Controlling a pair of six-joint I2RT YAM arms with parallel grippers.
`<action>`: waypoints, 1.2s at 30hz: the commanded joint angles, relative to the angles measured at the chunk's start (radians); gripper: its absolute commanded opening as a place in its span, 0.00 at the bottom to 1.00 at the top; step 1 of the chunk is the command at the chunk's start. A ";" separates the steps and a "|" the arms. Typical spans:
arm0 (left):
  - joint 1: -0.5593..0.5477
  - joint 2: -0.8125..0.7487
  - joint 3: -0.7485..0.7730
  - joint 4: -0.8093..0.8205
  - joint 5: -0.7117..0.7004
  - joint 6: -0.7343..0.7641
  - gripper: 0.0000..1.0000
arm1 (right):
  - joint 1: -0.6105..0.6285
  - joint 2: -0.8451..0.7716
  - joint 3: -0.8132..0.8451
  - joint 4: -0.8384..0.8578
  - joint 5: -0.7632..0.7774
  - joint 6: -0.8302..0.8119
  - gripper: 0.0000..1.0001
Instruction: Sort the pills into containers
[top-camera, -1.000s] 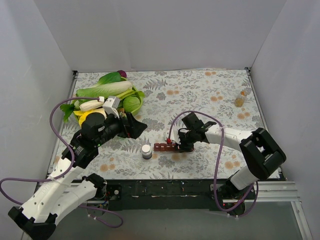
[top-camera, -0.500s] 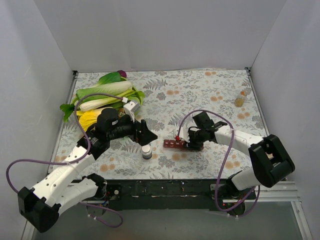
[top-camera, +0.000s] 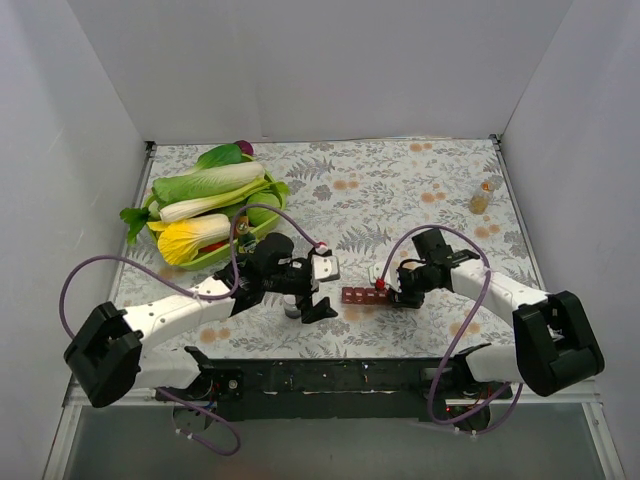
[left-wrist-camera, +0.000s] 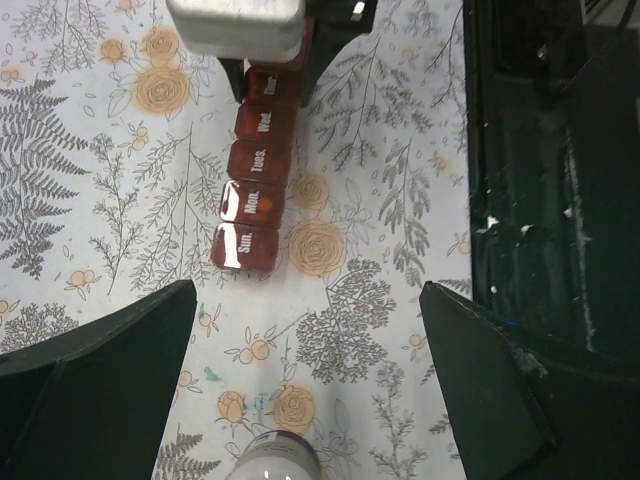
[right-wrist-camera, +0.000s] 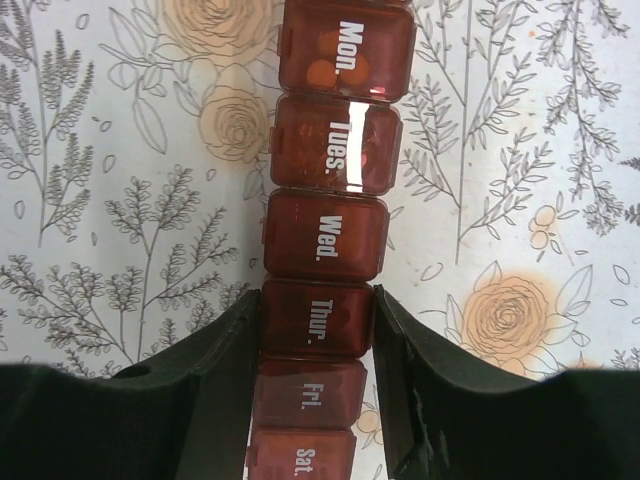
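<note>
1. Left arm (top-camera: 170, 320): stretched low from its base toward the centre, forearm near level, wrist turned to the right.
2. Left gripper (top-camera: 320, 290): fingers (left-wrist-camera: 100, 380) spread wide apart.
3. Right arm (top-camera: 500, 290): elbow bent out at the right, forearm reaching inward and down.
4. Right gripper (top-camera: 400, 297): fingers (right-wrist-camera: 215, 370) clamped on the containers (right-wrist-camera: 322, 240), one either side of a single compartment.

Table (top-camera: 400, 180): containers (top-camera: 362, 294), bottle (left-wrist-camera: 272, 462), prob. veg tray (top-camera: 210, 262)
</note>
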 joint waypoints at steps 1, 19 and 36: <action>-0.013 0.071 -0.024 0.130 -0.001 0.204 0.96 | -0.004 -0.052 -0.029 0.010 -0.071 -0.082 0.22; -0.116 0.297 -0.027 0.273 -0.259 0.240 0.84 | -0.003 -0.089 -0.039 0.036 -0.106 -0.059 0.20; -0.133 0.358 0.019 0.273 -0.283 0.202 0.67 | 0.005 -0.075 -0.042 0.041 -0.097 -0.046 0.18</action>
